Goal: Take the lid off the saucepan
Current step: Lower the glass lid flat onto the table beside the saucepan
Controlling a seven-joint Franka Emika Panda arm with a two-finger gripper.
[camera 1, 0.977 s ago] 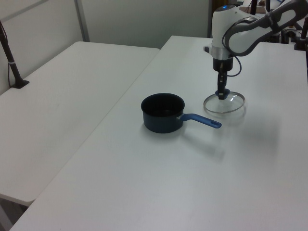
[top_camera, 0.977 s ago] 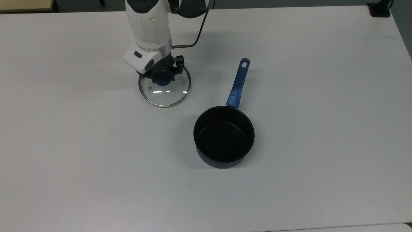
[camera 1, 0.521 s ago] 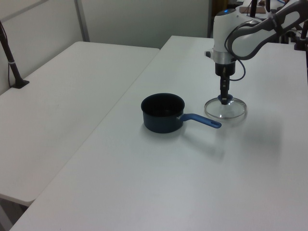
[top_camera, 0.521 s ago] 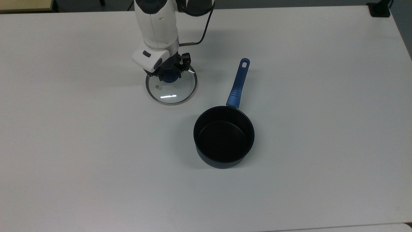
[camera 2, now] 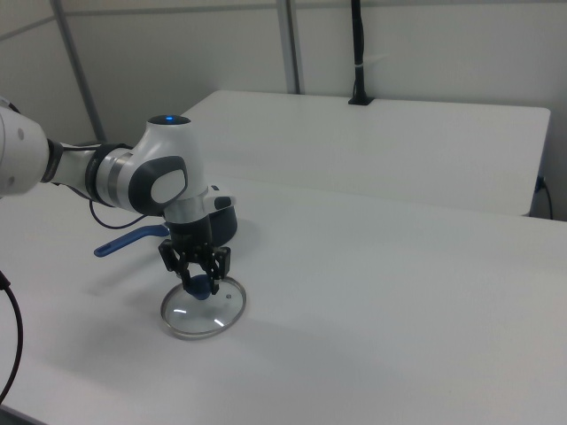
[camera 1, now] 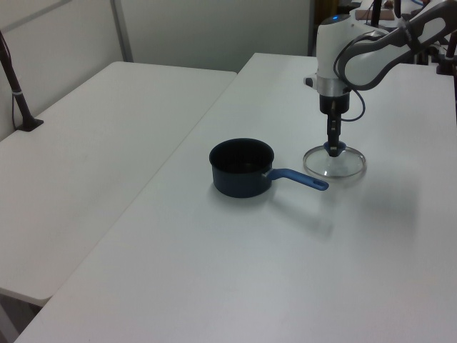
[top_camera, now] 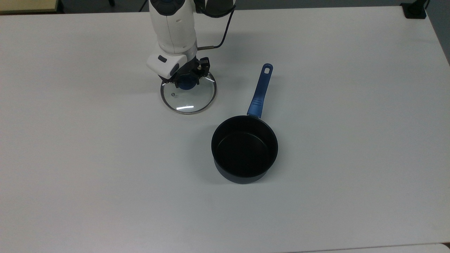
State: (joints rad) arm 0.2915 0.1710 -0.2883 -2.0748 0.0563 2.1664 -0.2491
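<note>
My pincer (top_camera: 187,81) points straight down over the glass lid (top_camera: 188,95), which lies flat on the white table (top_camera: 316,196), rim down and knob up. In the right view my pincer (camera 2: 200,274) has one black finger (camera 2: 187,265) on each side of the blue knob (camera 2: 202,287), drawn in close against it. I read this as closed on the knob. The lid (camera 2: 203,312) rests on the table surface in that view; I cannot tell whether my grip bears any of its weight.

In the top view the small steam vent hole (top_camera: 172,94) sits on the glass to the top view's left of the knob (top_camera: 186,85). A black cable (top_camera: 221,33) runs from my wrist toward the top view's upper edge.

The saucepan (top_camera: 244,149) stands upright on the same table, uncovered, black interior exposed. It is well apart from the lid, toward the top view's lower right. Its long blue handle (top_camera: 261,90) points toward the top view's upper edge, with the hanging hole at the far end. The handle passes to the top view's right of the lid without touching it.

In the left view the saucepan (camera 1: 242,167) is at the left view's centre, its handle (camera 1: 298,179) extending to the left view's right, with the end near the lid (camera 1: 334,162) rim. My pincer (camera 1: 333,146) hangs vertically above the lid centre.

A second white table (camera 1: 86,143) adjoins at the left view's left, and a black post (camera 1: 14,86) is clamped at its edge.
</note>
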